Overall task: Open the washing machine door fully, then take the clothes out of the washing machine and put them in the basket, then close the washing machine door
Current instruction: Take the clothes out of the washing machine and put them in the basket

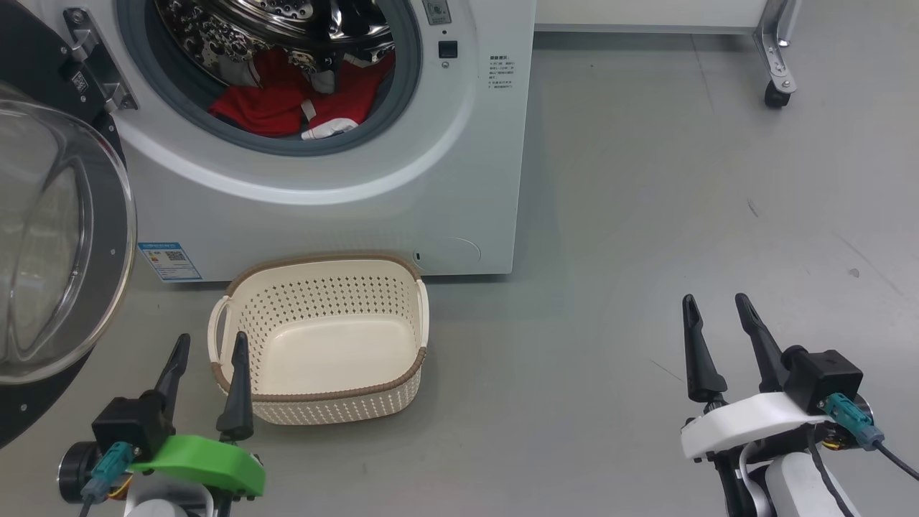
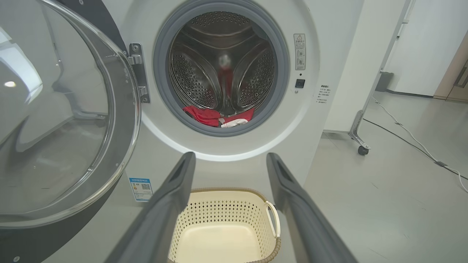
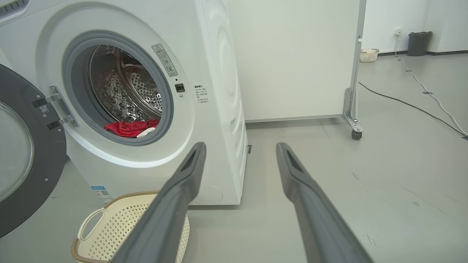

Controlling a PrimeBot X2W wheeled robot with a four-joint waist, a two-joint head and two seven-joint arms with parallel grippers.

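Hovering low in front of the washing machine (image 1: 459, 179), the left gripper (image 1: 212, 336) has its two dark fingers spread with nothing between them, pointing toward the machine's round opening. The right gripper (image 1: 716, 298) is parted and empty too, but it sits out past the machine's free corner, so the left arm looks the nearer one for the reach.

The clothes (image 1: 287, 100) lie ahead of and above the left gripper, at the bottom of the machine's drum (image 1: 273, 11), just behind the lower lip of the grey gasket (image 1: 411, 86). The red heap runs side to side across the opening, with a white bit poking out at its front edge. I'd judge the next move calls for a reach up and forward into the machine, with the fingers closing across the heap's long way.

The washing machine door (image 1: 64, 237) stands swung wide on the machine's hinge side, clear of the opening; whether it is at its full stop I cannot tell. The basket (image 1: 323, 259) sits on the floor close against the machine's foot, under the opening, and holds nothing. All the red I can see is in the drum.
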